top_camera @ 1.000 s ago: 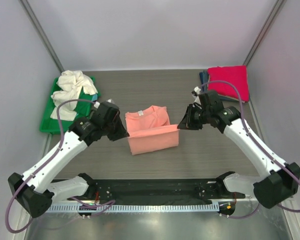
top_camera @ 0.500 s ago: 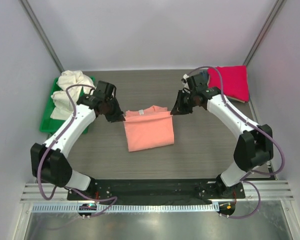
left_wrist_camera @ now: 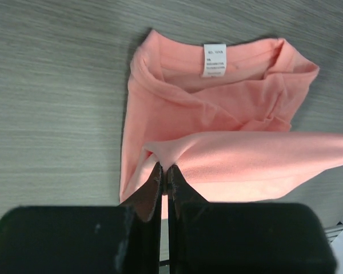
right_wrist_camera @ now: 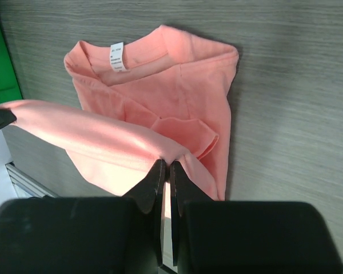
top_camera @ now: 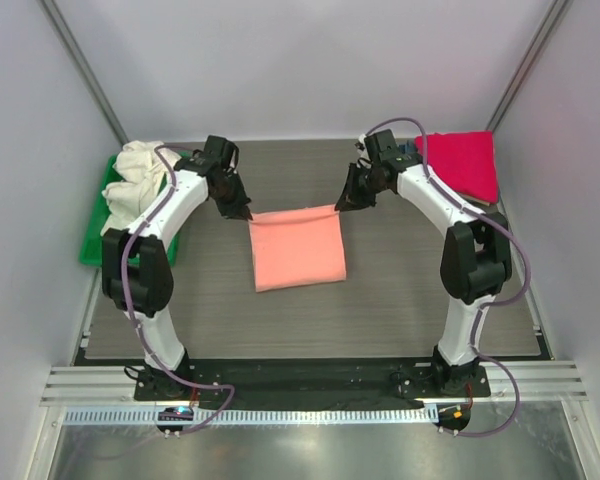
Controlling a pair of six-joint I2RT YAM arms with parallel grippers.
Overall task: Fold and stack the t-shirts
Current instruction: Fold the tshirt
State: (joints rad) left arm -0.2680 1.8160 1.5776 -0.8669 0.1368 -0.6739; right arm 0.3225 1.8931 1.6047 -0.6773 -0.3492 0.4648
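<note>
salmon-pink t-shirt (top_camera: 297,250): mid desk (top_camera: 400,300), collar toward far edge, long axis near-to-far | left gripper (top_camera: 246,214): jaws pinching lifted edge's left corner | right gripper (top_camera: 340,206): jaws pinching its right corner | lifted edge stretched left-right over the collar

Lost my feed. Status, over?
Left gripper, right gripper shut on salmon-pink shirt, a corner each. Edge stretched between them, above collar end. Nothing blocking.

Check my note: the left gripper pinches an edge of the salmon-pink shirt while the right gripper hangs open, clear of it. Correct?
No. The right gripper is not open: the right wrist view shows it shut on the salmon-pink shirt too. The left gripper does pinch an edge, as noted.
</note>
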